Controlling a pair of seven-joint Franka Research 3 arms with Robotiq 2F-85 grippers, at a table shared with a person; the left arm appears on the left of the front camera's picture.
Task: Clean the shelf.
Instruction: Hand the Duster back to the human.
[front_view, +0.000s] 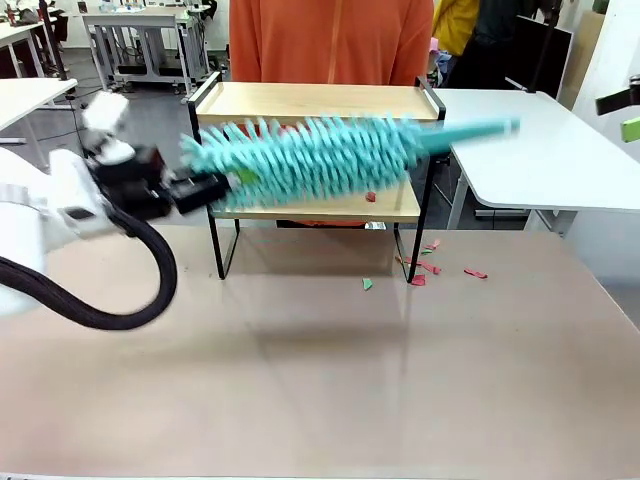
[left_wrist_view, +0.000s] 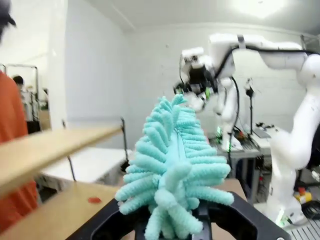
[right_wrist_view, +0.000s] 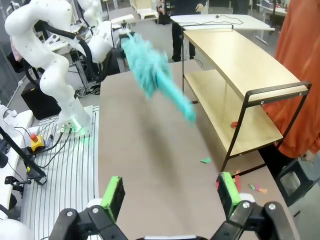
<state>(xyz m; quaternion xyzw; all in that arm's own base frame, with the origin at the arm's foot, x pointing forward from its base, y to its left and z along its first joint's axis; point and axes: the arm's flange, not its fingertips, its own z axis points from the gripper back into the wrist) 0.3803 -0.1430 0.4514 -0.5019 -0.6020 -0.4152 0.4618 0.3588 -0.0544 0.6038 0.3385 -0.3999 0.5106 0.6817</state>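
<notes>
The left gripper (front_view: 200, 190), clamped on a teal duster (front_view: 310, 160), moves through the air in front of the shelf (front_view: 320, 100); its lower board keeps one red scrap (front_view: 370, 197), others litter the table (front_view: 300, 380).

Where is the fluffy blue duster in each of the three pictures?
Front view: the duster stretches across the middle, in front of the shelf.
Left wrist view: bottom centre, sticking up from the left gripper.
Right wrist view: upper middle, blurred.
Shared landmark: the shelf with its red scrap.

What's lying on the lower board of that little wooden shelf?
A small red scrap lies on the shelf's lower board near one end. The fluffy turquoise duster covers much of that board from the front, hiding anything behind it.
</notes>
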